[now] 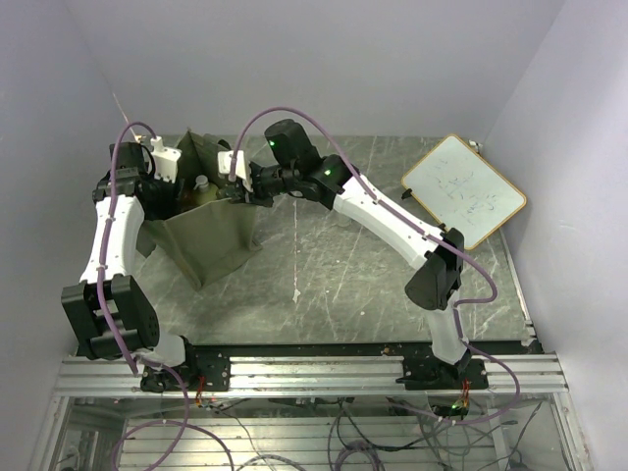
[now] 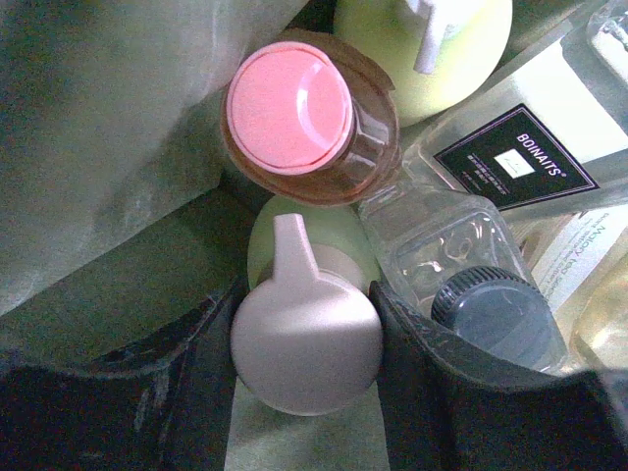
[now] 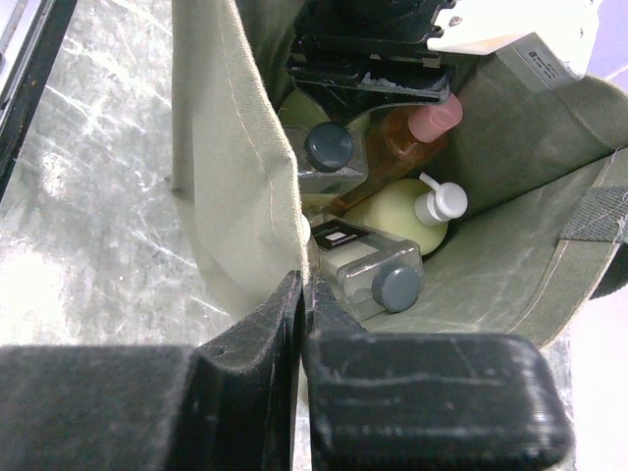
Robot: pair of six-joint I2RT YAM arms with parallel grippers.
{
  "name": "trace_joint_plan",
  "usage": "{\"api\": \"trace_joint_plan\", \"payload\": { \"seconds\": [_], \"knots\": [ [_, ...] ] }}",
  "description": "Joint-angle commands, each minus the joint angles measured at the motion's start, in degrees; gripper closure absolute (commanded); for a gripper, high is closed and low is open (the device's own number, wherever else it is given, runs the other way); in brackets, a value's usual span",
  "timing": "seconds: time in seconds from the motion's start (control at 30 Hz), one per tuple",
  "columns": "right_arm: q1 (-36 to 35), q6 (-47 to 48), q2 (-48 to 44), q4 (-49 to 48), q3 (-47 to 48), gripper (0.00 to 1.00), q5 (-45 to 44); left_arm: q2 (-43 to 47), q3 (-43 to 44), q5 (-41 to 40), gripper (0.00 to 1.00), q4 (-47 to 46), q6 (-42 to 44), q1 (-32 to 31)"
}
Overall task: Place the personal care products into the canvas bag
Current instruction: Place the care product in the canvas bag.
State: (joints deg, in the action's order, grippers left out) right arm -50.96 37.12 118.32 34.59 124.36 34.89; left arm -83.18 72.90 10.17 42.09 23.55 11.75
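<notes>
The boxy olive-green canvas bag (image 1: 211,240) stands open-mouthed at about 10 o'clock on the grey, scratch-streaked table (image 1: 343,275). Its cloth is stiff and creased, with a raised seam along the rim. Both arms meet over it.

The left gripper (image 2: 306,314) hangs down inside the bag. Its matte black fingers (image 2: 177,392) are roughly half spread and press against either side of the smooth round pump cap of the cream bottle (image 2: 306,358), holding it upright.

Seen from that wrist, the other bottles crowd in:
- At 12 o'clock, close against the cream spout, is the translucent orange bottle with a flat pink lid (image 2: 289,113).
- At 1 o'clock is the rounded yellow-green bottle (image 2: 392,39).
- At 2 o'clock a clear square bottle with a black label (image 2: 515,157) lies tilted.
- At 3 o'clock, just beside the finger, is a second clear square bottle with a ribbed dark cap (image 2: 496,314).

From 9 to 10 o'clock only bare canvas wall shows, the one loose pocket of room in there.

The right gripper (image 3: 302,294) sits at the 3 o'clock side of the bag's mouth, jaws fully together. As far as I can make out, a fold of the rim is nipped between them.

A broad stretch of tabletop lies between the bag and the wood-framed whiteboard (image 1: 463,189), which sits askew at 2 o'clock near the right wall.
</notes>
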Motion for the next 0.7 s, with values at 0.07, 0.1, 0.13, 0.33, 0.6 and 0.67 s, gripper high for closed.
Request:
{"api": "trace_joint_plan", "payload": {
  "seconds": [0.07,0.1,0.13,0.33,0.6,0.67],
  "knots": [
    [-1.4,0.3,-1.7,2.6,-0.4,0.97,0.1,1.8,2.3,0.0,0.45,-1.7,-0.8,0.4],
    [-1.4,0.4,-1.8,2.6,-0.4,0.97,-0.2,1.8,2.5,-0.3,0.45,-1.6,-1.1,0.4],
    [-1.5,0.5,-1.9,2.7,-0.4,0.97,-0.4,1.8,2.7,-0.5,0.44,-1.6,-1.7,0.4],
    [-2.1,0.9,-1.9,2.8,-0.7,0.97,-1.2,1.9,3.8,-0.4,0.36,-1.1,-3.4,0.4],
    [-2.6,1.1,-1.7,3.0,-0.4,0.97,-2.0,3.5,3.9,-0.9,0.30,-1.9,-4.0,0.4],
    [-2.7,1.0,-1.6,2.9,-0.3,0.97,-2.1,3.8,4.3,-1.1,0.30,-1.6,-3.9,0.5]
  ]
}}
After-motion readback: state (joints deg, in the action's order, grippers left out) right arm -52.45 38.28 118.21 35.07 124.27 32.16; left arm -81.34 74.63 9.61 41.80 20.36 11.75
